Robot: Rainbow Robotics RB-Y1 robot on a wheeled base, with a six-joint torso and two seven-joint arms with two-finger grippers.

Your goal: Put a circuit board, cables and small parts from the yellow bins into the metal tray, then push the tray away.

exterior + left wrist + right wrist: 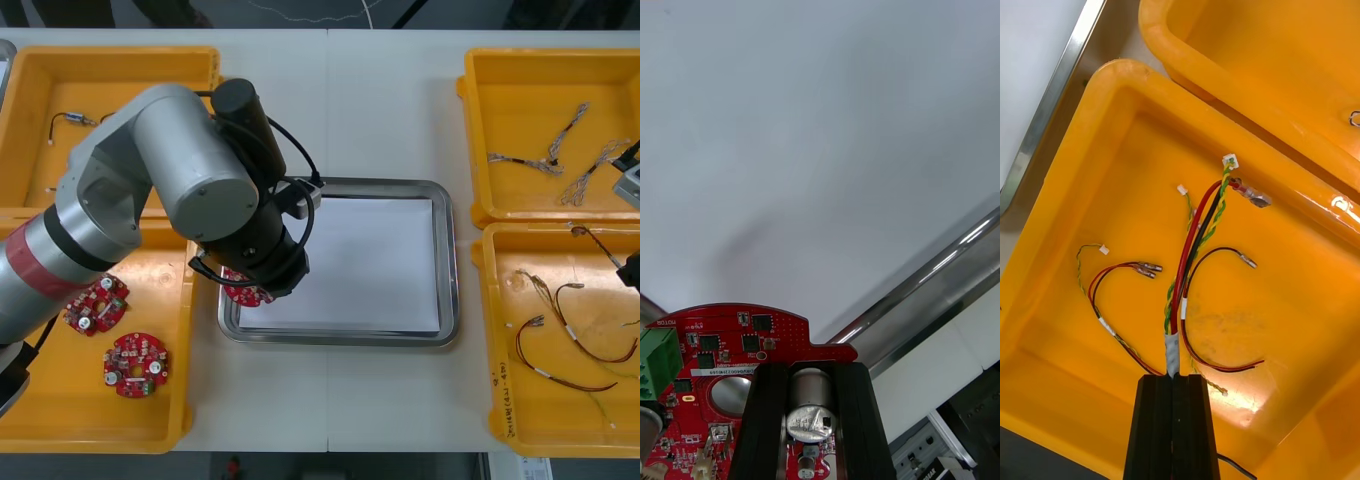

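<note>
Board placement in hand: holds round red circuit board (pixel 722 341) clamped in left gripper (pixel 811 375), over metal tray (pixel 940 292), rim just beside the fingers, white inside beyond them. Next likely calls for lowering and releasing flat onto the white. Pinches cable bundle (pixel 1196 240) in right gripper (pixel 1174 379), narrow, above yellow bin (pixel 1067 187); loose cables (pixel 1112 300) well below the fingers.
</note>
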